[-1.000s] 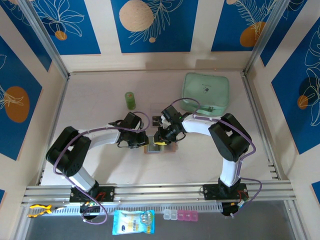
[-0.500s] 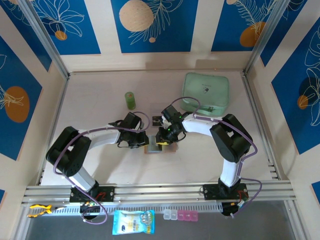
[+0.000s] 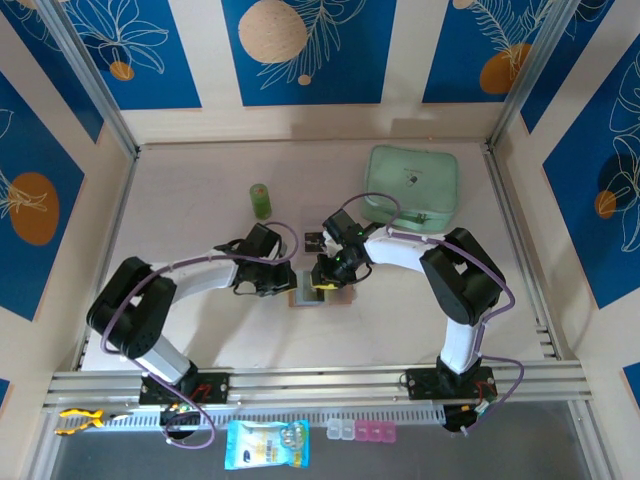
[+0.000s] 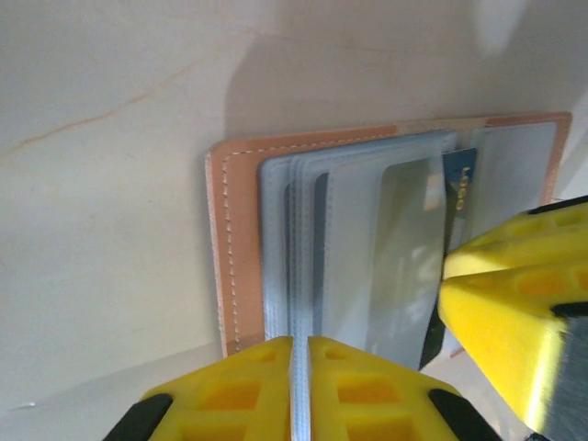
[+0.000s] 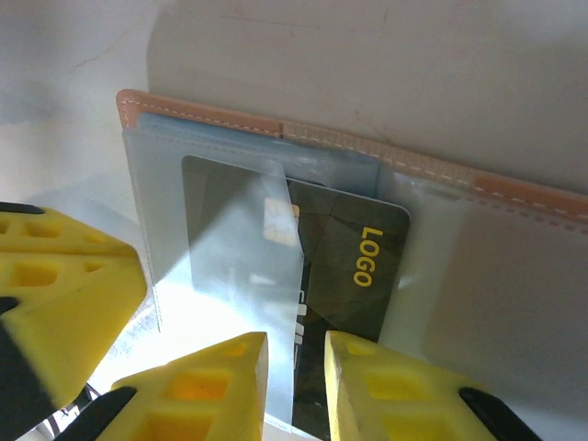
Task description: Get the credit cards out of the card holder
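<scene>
Left tool (image 4: 300,372) pinches the clear sleeves (image 4: 367,266) of the open holder (image 4: 230,257) on the worktop (image 4: 110,138); right tool (image 5: 296,377) sits part open at a dark card (image 5: 354,266).

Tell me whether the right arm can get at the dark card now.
Probably yes: the right gripper sits at the dark card, which lies partly uncovered in a clear sleeve of the card holder, with nothing between.

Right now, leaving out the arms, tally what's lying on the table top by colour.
Green: 2, the mint pouch and the small cylinder
Salmon-tan: 1, the card holder
Dark: 2, the dark card in the holder's sleeve and a small flat item, too small to identify
Total: 5
</scene>
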